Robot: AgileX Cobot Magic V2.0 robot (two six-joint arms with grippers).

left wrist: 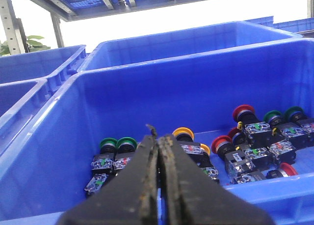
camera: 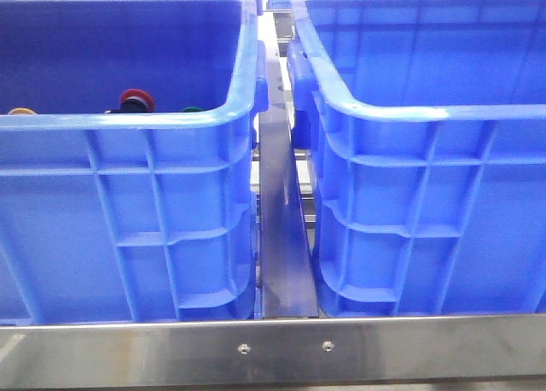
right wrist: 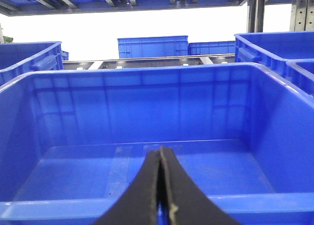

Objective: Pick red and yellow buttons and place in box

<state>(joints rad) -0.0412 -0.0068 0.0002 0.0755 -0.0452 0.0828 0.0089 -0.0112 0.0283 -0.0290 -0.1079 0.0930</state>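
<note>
You are looking at a task that, judging from these views, is not yet under way: nothing is lying in the empty blue plastic crate [right wrist: 147, 166] on the right, whose bare floor is showing in the right wrist view, so that is likely the box to fill. The red and yellow push buttons are all sitting in the blue plastic crate [left wrist: 59, 151] on the left, mixed with green-capped buttons [left wrist: 117, 145]. In the left wrist view a dark red domed button [left wrist: 243, 113] is resting toward the crate's far wall, with more red caps just beside it, and a yellow-orange capped button [left wrist: 183, 134] is lying near the middle of the floor, between the green ones and the red group. The left gripper [left wrist: 158, 151] is hovering above the near rim of that crate with its dark fingers pressed together and holding nothing. The right gripper [right wrist: 160, 161] is hanging over the near rim of the empty crate, likewise closed with nothing between its fingers. Every pick and every placement is remaining for you to do; the left fingers are needing to part first.
</note>
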